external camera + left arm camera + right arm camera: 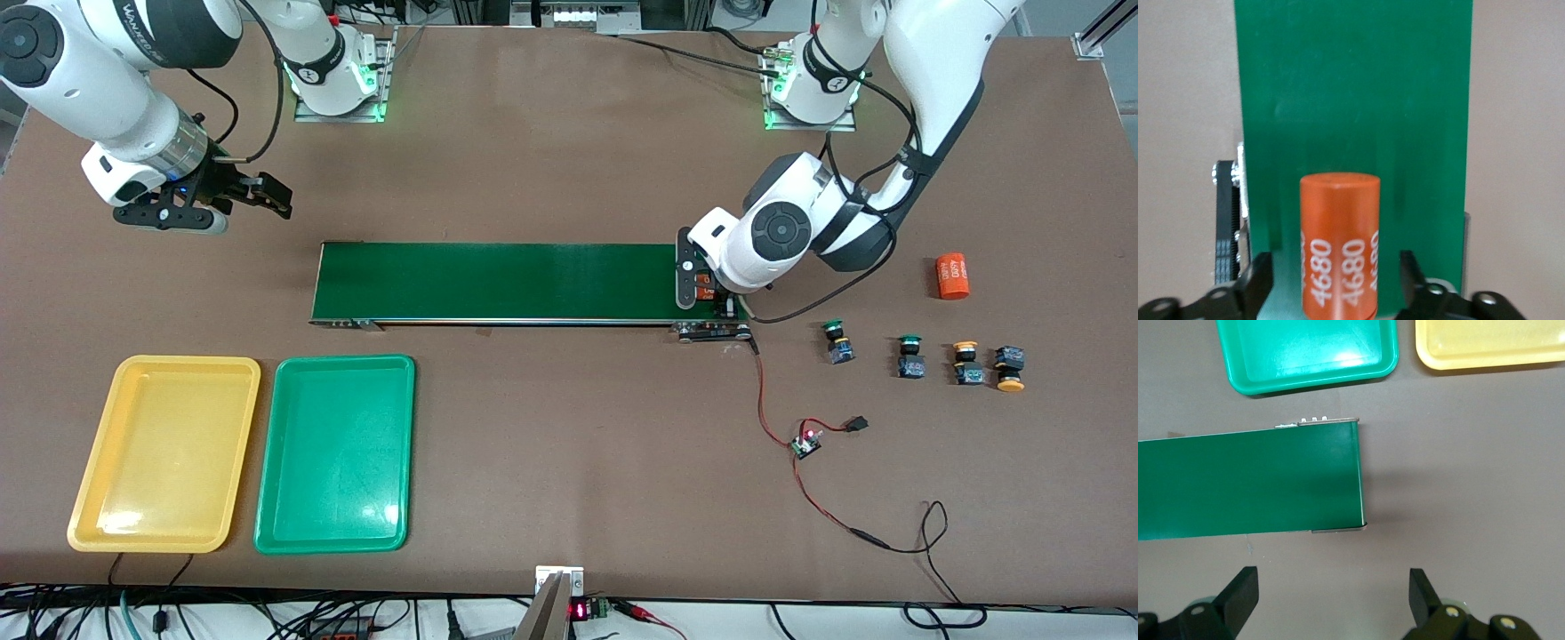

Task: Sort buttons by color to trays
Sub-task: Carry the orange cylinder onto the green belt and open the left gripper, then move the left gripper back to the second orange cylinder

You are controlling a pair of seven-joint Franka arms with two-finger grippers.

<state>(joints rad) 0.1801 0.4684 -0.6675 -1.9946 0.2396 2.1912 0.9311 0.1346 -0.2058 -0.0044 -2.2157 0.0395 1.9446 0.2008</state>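
Note:
Four buttons stand in a row on the table toward the left arm's end: two green-capped [837, 340] [909, 355] and two yellow-capped [966, 362] [1010, 369]. The yellow tray [164, 453] and green tray [336, 453] lie side by side toward the right arm's end, both bare. My left gripper [711, 300] [1336, 280] is low over the conveyor belt's end, open, its fingers [1258, 277] standing apart on either side of an orange cylinder [1339, 240] lying on the belt. My right gripper [258, 196] [1331, 600] hangs open over bare table by the belt's other end, holding nothing.
The long dark-green conveyor belt [498, 280] crosses the middle of the table. A second orange cylinder [952, 276] lies farther from the front camera than the buttons. Red and black wires with a small circuit board [807, 442] trail from the belt toward the front edge.

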